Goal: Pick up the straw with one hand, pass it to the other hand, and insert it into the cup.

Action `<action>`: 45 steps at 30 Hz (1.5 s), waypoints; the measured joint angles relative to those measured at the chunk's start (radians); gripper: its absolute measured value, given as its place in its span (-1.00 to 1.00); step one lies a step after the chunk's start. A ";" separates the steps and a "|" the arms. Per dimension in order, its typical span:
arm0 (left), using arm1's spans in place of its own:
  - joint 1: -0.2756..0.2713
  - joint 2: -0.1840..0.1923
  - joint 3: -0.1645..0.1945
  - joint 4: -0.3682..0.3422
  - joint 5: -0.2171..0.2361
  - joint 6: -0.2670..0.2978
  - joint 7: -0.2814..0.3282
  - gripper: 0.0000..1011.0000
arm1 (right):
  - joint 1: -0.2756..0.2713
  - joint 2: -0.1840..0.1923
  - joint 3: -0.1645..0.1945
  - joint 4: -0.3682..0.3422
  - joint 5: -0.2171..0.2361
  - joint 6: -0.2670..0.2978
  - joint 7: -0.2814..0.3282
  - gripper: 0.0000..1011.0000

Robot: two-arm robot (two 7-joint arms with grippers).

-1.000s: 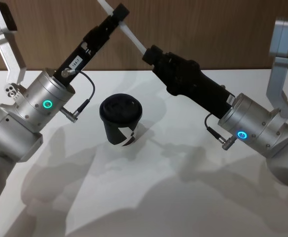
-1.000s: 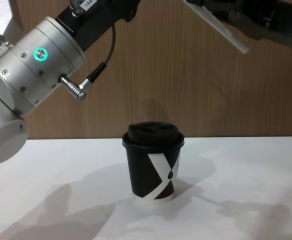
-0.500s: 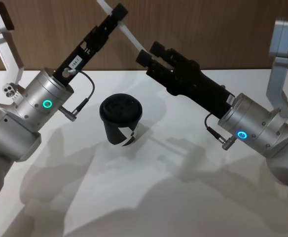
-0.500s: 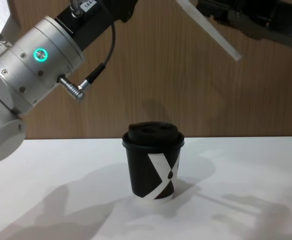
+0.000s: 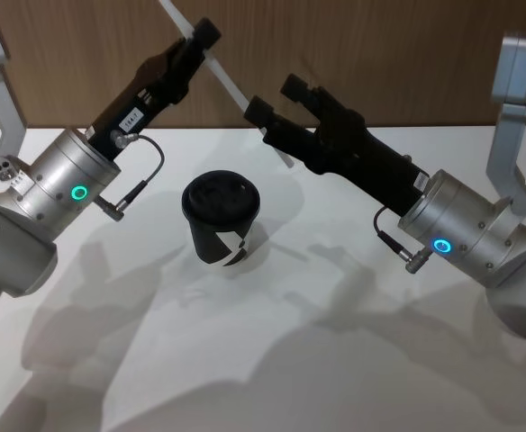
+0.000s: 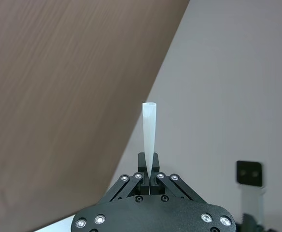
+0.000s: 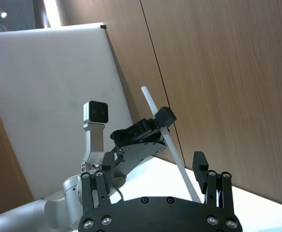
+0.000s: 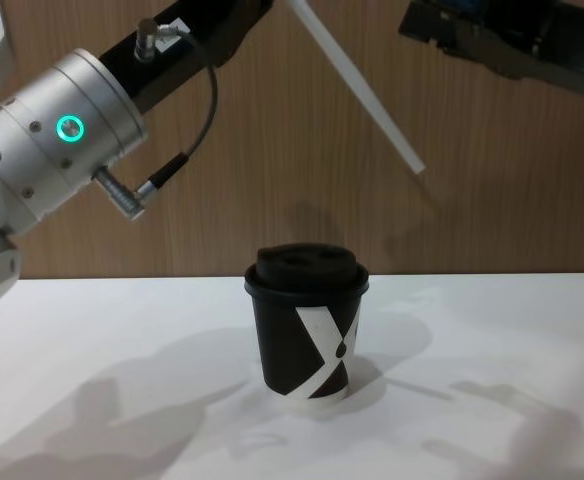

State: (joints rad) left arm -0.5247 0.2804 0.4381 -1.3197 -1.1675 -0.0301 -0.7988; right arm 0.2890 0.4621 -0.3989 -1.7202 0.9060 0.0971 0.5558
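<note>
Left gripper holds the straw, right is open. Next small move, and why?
Probably swing the left gripper so the straw's lower tip comes over the cup's lid. Only the left gripper clamps the straw, the right gripper stands open, and in the chest view the tilted straw's tip hangs well above the lid, off to the robot's right.

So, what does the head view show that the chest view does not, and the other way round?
Head view, not chest: the left gripper shut on the straw, and the right gripper open, fingers both on one side of the straw's lower part. Chest view, not head: the cup side-on, its white mark a whole X, and the straw's free end higher than the lid. Both: the lidded cup upright on the table, the straw slanting.
</note>
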 joint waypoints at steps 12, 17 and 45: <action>-0.001 0.042 0.017 -0.023 0.126 -0.073 0.071 -0.99 | 0.000 0.000 0.000 0.000 0.000 0.000 0.000 0.98; -0.001 0.055 0.022 -0.035 0.170 -0.091 0.095 -0.98 | 0.000 0.000 0.000 0.000 0.000 0.000 0.000 0.98; 0.001 0.099 0.019 -0.071 0.248 -0.061 0.131 -0.99 | 0.000 0.000 0.000 0.000 0.000 0.000 0.000 0.98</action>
State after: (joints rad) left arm -0.5238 0.3797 0.4572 -1.3911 -0.9199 -0.0908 -0.6676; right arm 0.2890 0.4621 -0.3989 -1.7201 0.9060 0.0971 0.5558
